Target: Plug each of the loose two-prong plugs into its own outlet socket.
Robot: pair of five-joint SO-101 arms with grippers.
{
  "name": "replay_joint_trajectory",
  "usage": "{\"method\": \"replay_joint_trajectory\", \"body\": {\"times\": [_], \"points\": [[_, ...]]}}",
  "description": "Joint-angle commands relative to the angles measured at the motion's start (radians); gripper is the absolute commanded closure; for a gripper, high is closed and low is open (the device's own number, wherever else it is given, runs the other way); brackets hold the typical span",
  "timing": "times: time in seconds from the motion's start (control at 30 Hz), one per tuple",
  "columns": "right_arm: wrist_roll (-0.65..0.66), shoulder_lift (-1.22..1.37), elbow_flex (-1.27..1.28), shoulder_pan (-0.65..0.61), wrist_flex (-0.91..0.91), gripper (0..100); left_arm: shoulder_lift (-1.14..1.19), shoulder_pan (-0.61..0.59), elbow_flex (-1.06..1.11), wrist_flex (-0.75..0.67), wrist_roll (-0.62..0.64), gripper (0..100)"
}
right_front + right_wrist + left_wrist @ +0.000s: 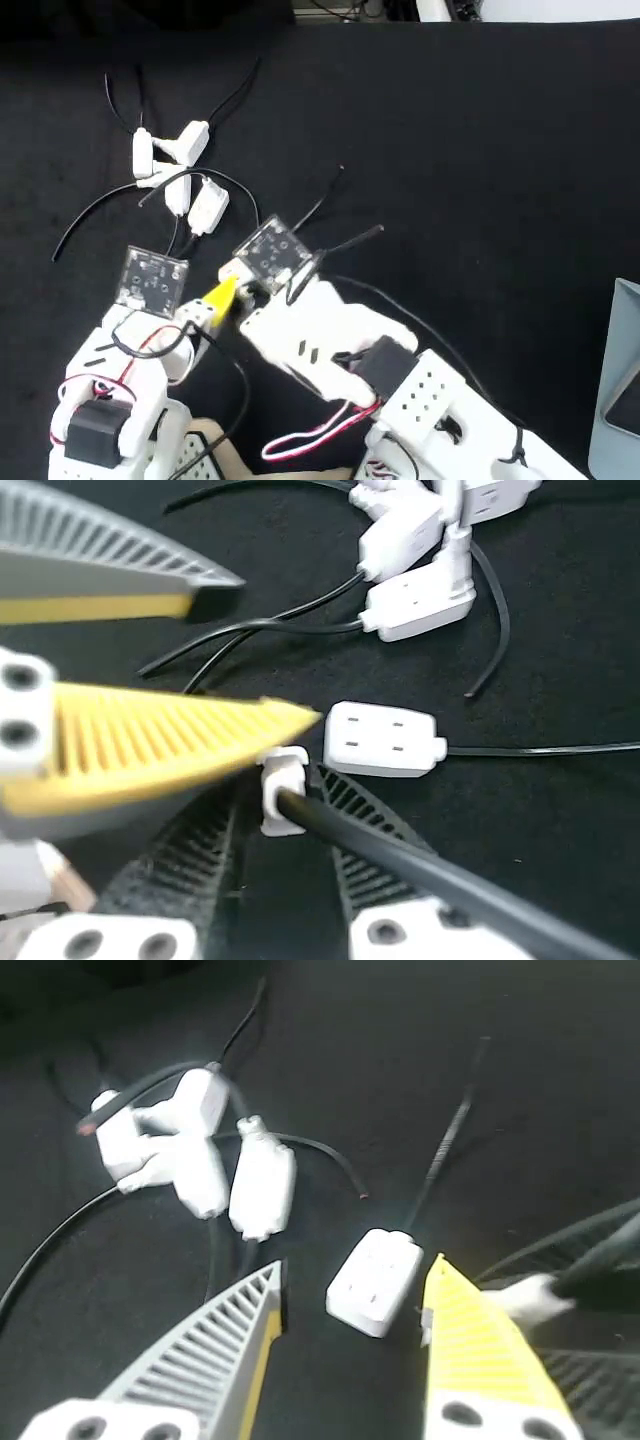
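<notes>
Right gripper (284, 794) holds plug (277, 776) just beside socket (383, 740).

Right end effector (284, 792) clamps the small white two-prong plug (276, 778), just beside the white rectangular outlet socket (385, 742) on the black worktop (560, 830).

Both printed white, left arm (120, 375) and right arm (320, 340), black servos (95, 430), red-white wires (310, 440); left pincer (356, 1265) yellow-grey ribbed, right pincer (285, 795) black.

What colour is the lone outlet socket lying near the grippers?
The outlet socket is white, clearest in the right wrist view.
</notes>
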Motion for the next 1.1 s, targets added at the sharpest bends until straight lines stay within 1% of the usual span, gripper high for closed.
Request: {"method": "replay_joint_trajectory", "body": {"times": [0.0, 0.17, 0.27, 0.33, 0.43, 0.67, 0.83, 0.93, 1.07], "points": [[0.002, 0.002, -0.019, 0.025, -0.026, 98.6, -0.003, -0.134, -0.045, -0.051, 0.072, 77], [0.000, 0.061, -0.028, 0.026, -0.112, 98.6, -0.003, -0.286, -0.044, -0.069, 0.173, 77], [-0.002, 0.193, -0.081, 0.026, -0.157, 98.7, -0.003, -0.349, -0.033, -0.072, 0.204, 77], [-0.031, 0.305, -0.137, 0.028, -0.170, 98.7, -0.003, -0.372, -0.028, -0.072, 0.212, 77], [-0.051, 0.467, -0.229, 0.031, -0.170, 98.7, -0.003, -0.387, -0.013, -0.071, 0.210, 77], [-0.052, 0.717, -0.380, 0.127, -0.170, 98.7, -0.003, -0.387, 0.005, -0.071, 0.203, 77], [-0.055, 0.762, -0.389, 0.124, -0.195, 98.7, -0.003, -0.387, 0.005, -0.071, 0.203, 77], [-0.091, 0.771, -0.387, 0.124, -0.224, 98.7, -0.003, -0.387, 0.005, -0.071, 0.203, 77], [-0.101, 0.773, -0.387, 0.123, -0.233, 98.7, -0.003, -0.387, 0.005, -0.071, 0.203, 77]]}}
